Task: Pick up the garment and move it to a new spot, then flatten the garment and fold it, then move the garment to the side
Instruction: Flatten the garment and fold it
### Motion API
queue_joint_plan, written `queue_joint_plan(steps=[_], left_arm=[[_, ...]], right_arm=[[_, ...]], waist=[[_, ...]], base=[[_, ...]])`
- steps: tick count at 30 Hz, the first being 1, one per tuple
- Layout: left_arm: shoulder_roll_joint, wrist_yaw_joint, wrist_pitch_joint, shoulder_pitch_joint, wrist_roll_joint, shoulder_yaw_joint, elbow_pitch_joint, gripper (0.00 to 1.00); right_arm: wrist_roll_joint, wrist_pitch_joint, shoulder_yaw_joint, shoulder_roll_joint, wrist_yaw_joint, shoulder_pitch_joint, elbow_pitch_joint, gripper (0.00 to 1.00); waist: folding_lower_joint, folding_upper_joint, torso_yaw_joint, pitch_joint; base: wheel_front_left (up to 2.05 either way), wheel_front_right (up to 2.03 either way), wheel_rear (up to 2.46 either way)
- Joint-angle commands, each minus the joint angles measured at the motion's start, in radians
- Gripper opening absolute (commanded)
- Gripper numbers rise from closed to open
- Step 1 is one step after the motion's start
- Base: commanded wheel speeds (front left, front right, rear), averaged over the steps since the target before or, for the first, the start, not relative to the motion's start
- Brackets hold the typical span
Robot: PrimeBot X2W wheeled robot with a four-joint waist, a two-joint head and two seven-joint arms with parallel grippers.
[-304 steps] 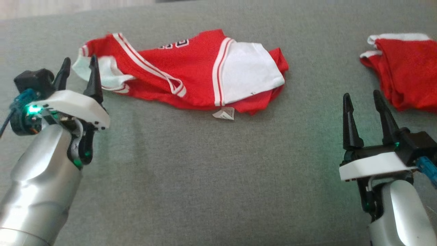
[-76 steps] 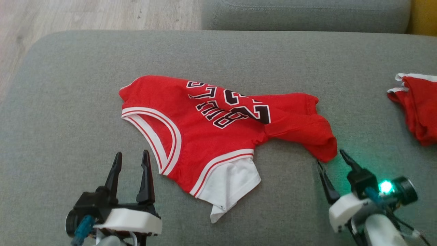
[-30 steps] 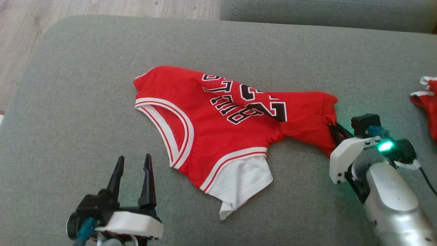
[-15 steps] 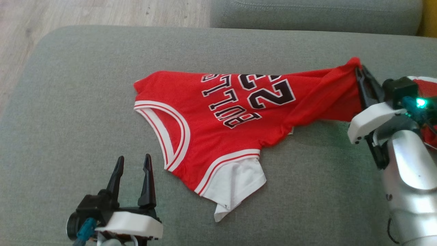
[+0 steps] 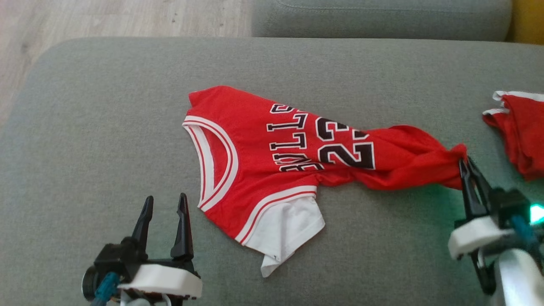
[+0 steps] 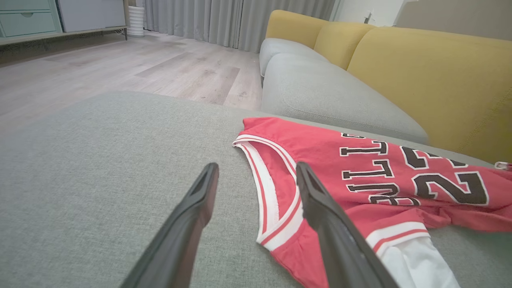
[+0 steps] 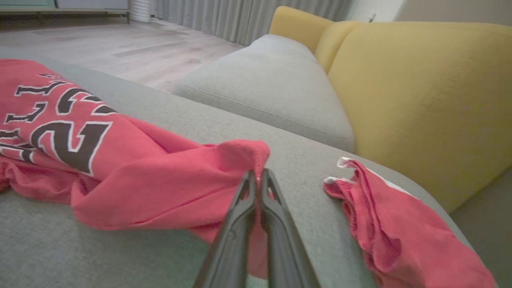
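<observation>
On the near left of the cushion (image 5: 106, 127) the left gripper (image 5: 165, 197) is held spread and empty beside the garment (image 5: 272, 148), whose bunched right end is pinched farther off by the right gripper (image 5: 465, 165); flattening is judged in hand, and a rightward pull is called for.

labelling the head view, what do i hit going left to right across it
left claw, open → red jersey → right claw, shut on the jersey's right end → second red garment at the right edge
</observation>
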Motion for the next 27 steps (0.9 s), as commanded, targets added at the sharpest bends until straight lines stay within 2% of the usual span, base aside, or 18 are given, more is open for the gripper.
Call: queue_joint_plan(steps=[1, 2, 3, 4, 5, 6, 8, 10, 11, 12, 21, 27], left_arm=[[0.018, 0.003, -0.007, -0.029, -0.008, 0.032, -0.031, 1.0], [0.018, 0.003, -0.007, -0.03, -0.008, 0.033, -0.031, 1.0], [0.019, 0.003, -0.008, -0.031, -0.009, 0.033, -0.03, 1.0], [0.019, 0.002, -0.008, -0.031, -0.009, 0.034, -0.03, 1.0], [0.02, 0.002, -0.008, -0.032, -0.009, 0.035, -0.029, 1.0], [0.021, 0.001, -0.008, -0.032, -0.009, 0.036, -0.028, 1.0], [0.023, 0.0, -0.009, -0.033, -0.01, 0.037, -0.026, 1.0], [0.024, 0.001, -0.009, -0.032, -0.011, 0.039, -0.026, 1.0], [0.024, 0.001, -0.009, -0.032, -0.011, 0.039, -0.026, 1.0], [0.025, 0.001, -0.01, -0.031, -0.011, 0.039, -0.027, 1.0], [0.025, 0.004, -0.01, -0.025, -0.013, 0.036, -0.031, 1.0], [0.021, 0.002, -0.01, -0.03, -0.014, 0.03, -0.031, 1.0]], right_arm=[[-0.021, -0.026, -0.001, 0.011, -0.001, 0.007, -0.067, 0.0], [-0.026, -0.034, -0.009, 0.023, -0.001, 0.03, -0.081, 0.02], [-0.029, -0.038, -0.015, 0.035, -0.001, 0.053, -0.093, 0.09], [-0.031, -0.042, -0.022, 0.045, -0.001, 0.073, -0.104, 0.22], [-0.034, -0.045, -0.025, 0.053, -0.001, 0.093, -0.112, 0.27], [-0.036, -0.047, -0.029, 0.06, -0.001, 0.113, -0.119, 0.38], [-0.039, -0.046, -0.033, 0.072, -0.001, 0.154, -0.128, 0.48], [-0.041, -0.037, -0.036, 0.08, -0.001, 0.193, -0.137, 0.81], [-0.041, -0.037, -0.036, 0.08, -0.001, 0.193, -0.137, 0.81], [-0.04, -0.03, -0.034, 0.083, -0.001, 0.212, -0.142, 1.0], [0.028, 0.064, -0.024, 0.094, -0.001, 0.283, -0.223, 1.0], [0.08, 0.153, -0.004, 0.06, -0.001, 0.205, -0.322, 1.0]], waist=[[0.0, 0.0, -0.009, 0.002], [0.0, 0.0, -0.013, 0.002], [0.0, 0.0, -0.017, 0.002], [0.0, 0.0, -0.02, 0.001], [0.0, 0.0, -0.024, 0.0], [0.0, 0.0, -0.027, -0.001], [0.0, 0.0, -0.034, -0.005], [0.0, 0.0, -0.043, -0.009], [0.0, 0.0, -0.043, -0.009], [0.0, 0.0, -0.047, -0.011], [0.0, 0.0, -0.07, -0.028], [0.0, 0.0, -0.057, -0.027]], base=[[0.0, 0.0, 0.0], [0.0, 0.0, 0.0], [0.0, 0.0, 0.0], [0.0, 0.0, 0.0], [0.0, 0.0, 0.0], [0.0, 0.0, 0.0], [0.0, 0.0, 0.0], [0.0, 0.0, 0.0], [0.0, 0.0, 0.0], [0.0, 0.0, 0.0], [0.0, 0.0, 0.0], [0.0, 0.0, 0.0]])
